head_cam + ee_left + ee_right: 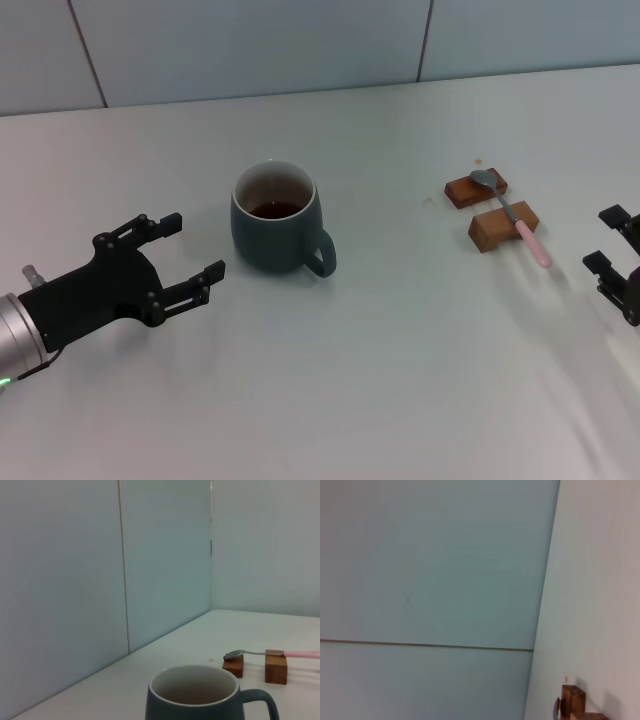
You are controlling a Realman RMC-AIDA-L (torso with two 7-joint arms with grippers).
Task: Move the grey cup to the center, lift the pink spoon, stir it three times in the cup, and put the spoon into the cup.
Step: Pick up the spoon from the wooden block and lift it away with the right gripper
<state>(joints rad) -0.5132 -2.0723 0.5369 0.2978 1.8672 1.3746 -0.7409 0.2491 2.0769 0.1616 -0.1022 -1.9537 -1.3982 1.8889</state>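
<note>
Both tools (190,246) (607,240) open, empty.

Soft, even light falls from overhead, bright without glare. The table (400,380) shows only faint, diffuse shadows, the clearest beside the cup (275,230) and a pale streak at near right. All three views look somewhat soft, with no visible edge distortion.

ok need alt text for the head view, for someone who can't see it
A grey cup of dark liquid stands on a white table, the open left gripper beside it, not touching. To the right, the pink spoon rests across two wooden blocks, with the open right gripper at the frame's edge.
</note>
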